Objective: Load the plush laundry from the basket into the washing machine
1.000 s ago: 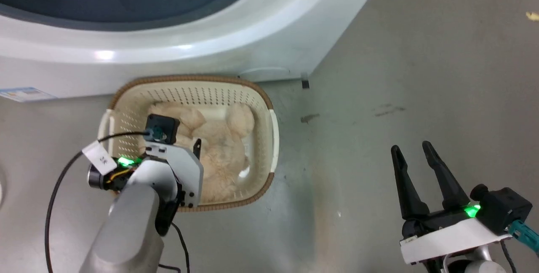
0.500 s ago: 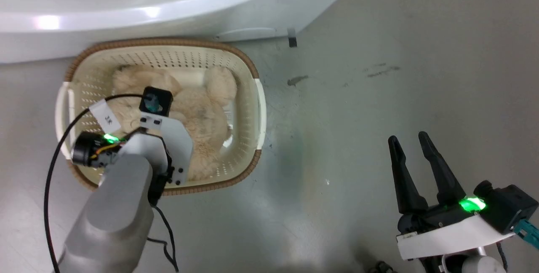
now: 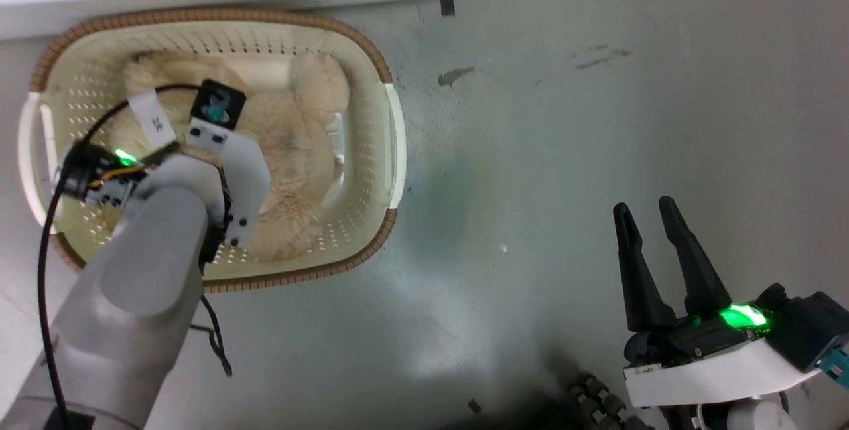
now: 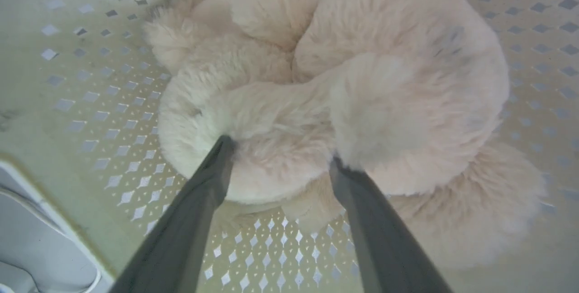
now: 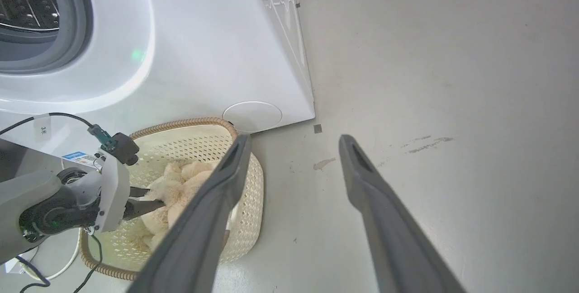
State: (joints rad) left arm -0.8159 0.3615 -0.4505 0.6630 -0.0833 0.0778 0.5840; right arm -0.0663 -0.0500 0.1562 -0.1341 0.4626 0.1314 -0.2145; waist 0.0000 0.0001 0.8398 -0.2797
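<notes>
Both hands wide; left hand (image 4: 280,152) now lower, fingertips (image 4: 222,148) in the plush laundry (image 4: 398,80); right hand (image 3: 643,206) also lower

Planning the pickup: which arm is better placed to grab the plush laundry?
Left. The left claw is down in the basket, open and straddling the plush laundry; the right claw hangs open over the floor.
</notes>
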